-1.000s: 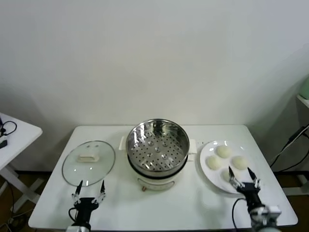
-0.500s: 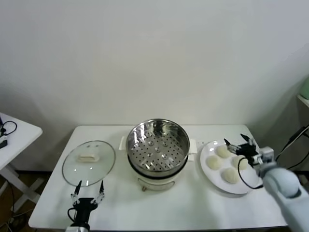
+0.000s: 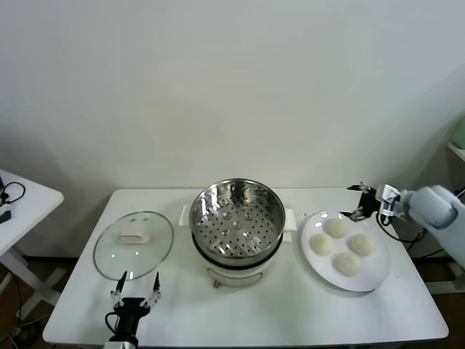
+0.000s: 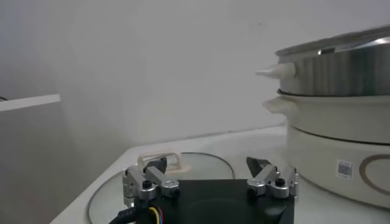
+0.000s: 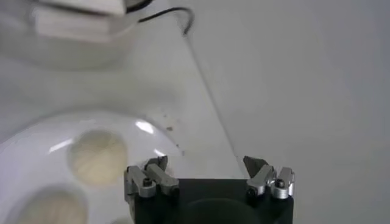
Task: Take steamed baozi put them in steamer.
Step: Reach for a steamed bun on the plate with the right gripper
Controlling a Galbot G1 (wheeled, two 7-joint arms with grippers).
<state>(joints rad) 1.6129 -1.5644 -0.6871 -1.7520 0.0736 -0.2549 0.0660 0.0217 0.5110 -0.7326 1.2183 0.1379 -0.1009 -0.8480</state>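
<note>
At three o'clock on the white counter [image 3: 240,309], four small, smooth, cream-white steamed baozi [image 3: 337,227] lie together on a round white plate [image 3: 374,280]. Left of it, at the centre, stands the round shiny stainless-steel steamer [image 3: 236,216] with its perforated floor bare, on a cream-white pot base. A flat glass lid [image 3: 134,243] lies at nine o'clock.

The right gripper [image 3: 359,203] hovers just beyond the plate's far edge, at about one o'clock from the buns, fingers spread wide and holding nothing. The left gripper [image 3: 135,289] waits at the counter's near edge, at six o'clock from the lid, fingers also apart and empty.

To do this well, I judge the right gripper should centre over the far bun, come down with a finger on either side, and close gently so the soft dough is not crushed.

Its wrist view shows only two buns, one cut off at the edge. How close the fingers hang above the plate is hard to tell.
</note>
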